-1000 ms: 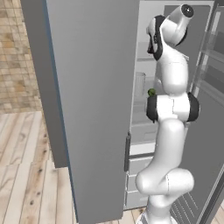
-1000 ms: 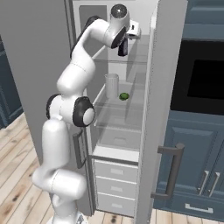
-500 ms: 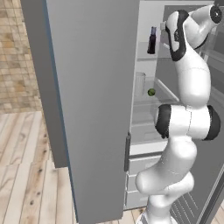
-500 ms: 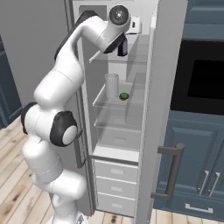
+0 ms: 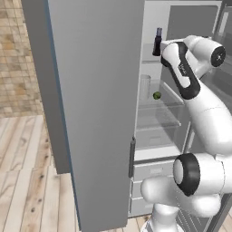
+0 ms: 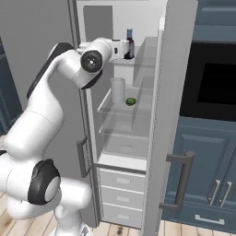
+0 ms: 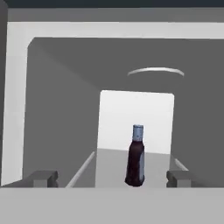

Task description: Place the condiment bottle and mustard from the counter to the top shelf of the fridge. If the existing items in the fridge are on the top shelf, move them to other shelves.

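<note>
The condiment bottle, dark with a blue cap, stands upright on the top shelf of the fridge. It also appears in the side views. My gripper is open just in front of the bottle and apart from it, with the fingertips spread wide and nothing between them. One shelf lower stand the existing items, a pale translucent cylinder and a small green ball beside it. The mustard and the counter are out of view.
The big grey fridge door is shut on the left, and a narrow grey door panel with a bar handle stands open on the right. White drawers fill the fridge bottom. A black oven sits over dark blue cabinets.
The gripper has drawn back a little from the condiment bottle, which stays standing on the top shelf. The arm's elbow has swung outward and lower.
</note>
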You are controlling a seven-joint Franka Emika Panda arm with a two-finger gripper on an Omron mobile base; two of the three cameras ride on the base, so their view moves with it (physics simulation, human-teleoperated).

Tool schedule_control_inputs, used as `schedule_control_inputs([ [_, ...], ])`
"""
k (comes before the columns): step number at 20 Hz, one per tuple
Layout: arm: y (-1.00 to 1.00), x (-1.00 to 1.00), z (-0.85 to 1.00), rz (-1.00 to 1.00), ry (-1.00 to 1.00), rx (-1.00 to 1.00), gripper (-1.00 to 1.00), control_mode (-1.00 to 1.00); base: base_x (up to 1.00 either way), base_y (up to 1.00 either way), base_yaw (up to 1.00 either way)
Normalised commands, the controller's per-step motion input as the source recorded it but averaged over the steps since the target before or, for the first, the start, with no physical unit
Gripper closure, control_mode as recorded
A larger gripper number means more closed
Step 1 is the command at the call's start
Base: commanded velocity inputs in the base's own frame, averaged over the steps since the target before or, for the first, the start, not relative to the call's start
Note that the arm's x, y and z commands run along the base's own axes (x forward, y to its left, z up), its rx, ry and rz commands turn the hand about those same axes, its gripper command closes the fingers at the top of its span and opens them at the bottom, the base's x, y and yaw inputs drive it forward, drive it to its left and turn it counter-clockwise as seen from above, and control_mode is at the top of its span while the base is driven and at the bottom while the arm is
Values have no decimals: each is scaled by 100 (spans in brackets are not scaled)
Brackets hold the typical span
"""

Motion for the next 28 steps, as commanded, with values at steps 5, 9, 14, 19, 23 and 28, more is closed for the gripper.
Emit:
schedule_control_inputs([
  [5,48,-100,14,-8,15,-1,-100,-100,0,0,0],
  [9,8,-100,9,-6,41,0,-100,-100,0,0,0],
  [14,0,-100,-10,-1,51,-1,-100,-100,0,0,0],
  [19,8,-100,-86,0,32,-12,-100,-100,0,0,0],
  [23,11,-100,-100,0,30,-6,-100,-100,0,0,0],
  [28,10,-63,-73,0,-7,10,-100,-100,0,0,0],
])
